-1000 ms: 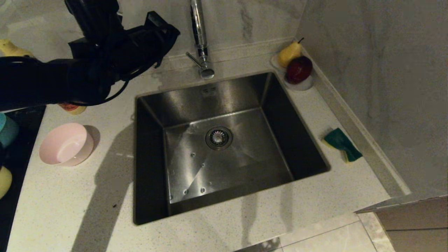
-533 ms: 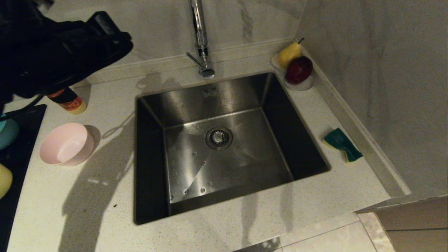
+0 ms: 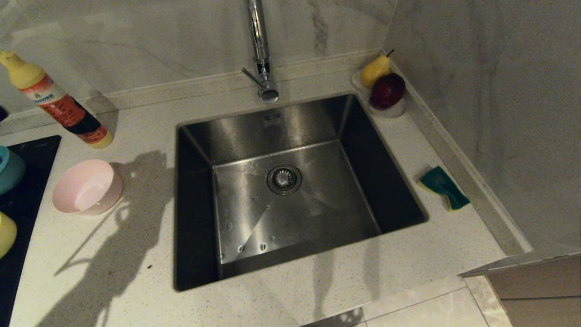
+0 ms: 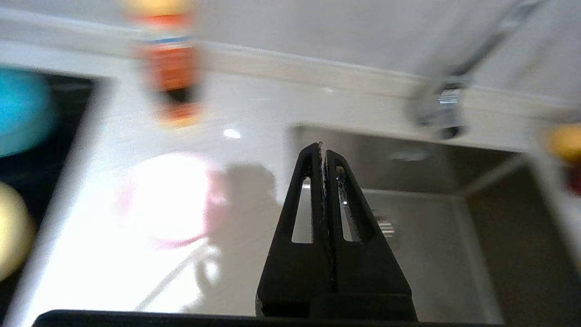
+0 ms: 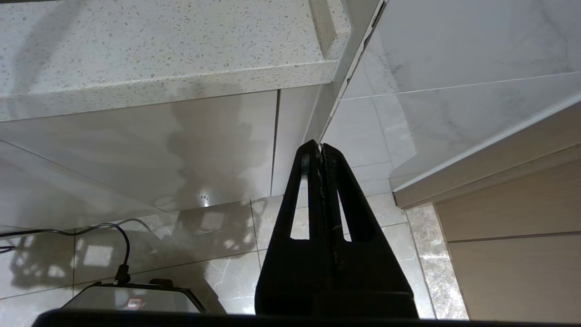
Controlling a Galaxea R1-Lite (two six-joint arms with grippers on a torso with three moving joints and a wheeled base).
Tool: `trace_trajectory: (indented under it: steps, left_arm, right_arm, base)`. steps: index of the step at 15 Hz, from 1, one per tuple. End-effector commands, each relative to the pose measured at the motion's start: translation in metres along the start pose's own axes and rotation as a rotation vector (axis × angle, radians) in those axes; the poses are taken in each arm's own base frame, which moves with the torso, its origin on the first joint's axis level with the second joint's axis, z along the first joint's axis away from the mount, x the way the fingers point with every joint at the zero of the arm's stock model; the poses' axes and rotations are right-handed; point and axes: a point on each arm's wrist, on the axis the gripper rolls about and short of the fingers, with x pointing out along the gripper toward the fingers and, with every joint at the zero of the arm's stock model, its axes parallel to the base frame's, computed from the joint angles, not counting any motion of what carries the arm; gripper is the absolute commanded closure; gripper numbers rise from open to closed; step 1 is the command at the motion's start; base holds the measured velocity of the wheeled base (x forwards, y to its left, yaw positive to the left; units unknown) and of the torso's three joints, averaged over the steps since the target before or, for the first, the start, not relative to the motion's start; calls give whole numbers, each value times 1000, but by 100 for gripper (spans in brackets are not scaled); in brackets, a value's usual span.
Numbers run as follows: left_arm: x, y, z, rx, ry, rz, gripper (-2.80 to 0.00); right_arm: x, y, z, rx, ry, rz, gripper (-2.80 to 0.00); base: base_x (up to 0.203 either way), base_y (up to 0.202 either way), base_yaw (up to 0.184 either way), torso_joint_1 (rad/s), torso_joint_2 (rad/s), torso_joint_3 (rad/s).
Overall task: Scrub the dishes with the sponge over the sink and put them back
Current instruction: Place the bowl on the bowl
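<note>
**Empty grippers, bowls near the hob edge**

The left gripper (image 4: 323,152) hung above the counter, fingers pressed together on nothing; the right gripper (image 5: 320,147) was parked in front of the counter, likewise closed and empty. The pink bowl (image 3: 86,186) sat left of the sink (image 3: 199,136), the sponge (image 3: 444,186) right. A closed approach would likely shove the light bowl, not grasp it.
</note>
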Motion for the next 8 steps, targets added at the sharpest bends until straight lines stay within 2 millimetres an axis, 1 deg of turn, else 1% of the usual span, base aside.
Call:
trace_trajectory:
  steps: [1, 3, 5, 7, 8]
  left_arm:
    - [-66, 29, -8, 9, -122, 65, 0]
    - [-95, 45, -35, 64, -141, 130, 0]
    - [-116, 57, -65, 109, -141, 164, 0]
    - [-131, 65, -98, 157, -110, 136, 0]
    - [-134, 69, -116, 197, -71, 121, 0]
  right_arm:
    - [0, 0, 0, -1, 0, 0, 0]
    - [0, 0, 0, -1, 0, 0, 0]
    - [0, 0, 0, -1, 0, 0, 0]
    - [0, 0, 0, 0, 0, 2, 0]
    - [0, 0, 0, 0, 0, 1, 0]
  base:
    - [0, 0, 0, 0, 0, 0]
    - [0, 0, 0, 0, 0, 0]
    - [0, 0, 0, 0, 0, 0]
    - [0, 0, 0, 0, 0, 0]
    - [0, 0, 0, 0, 0, 0]
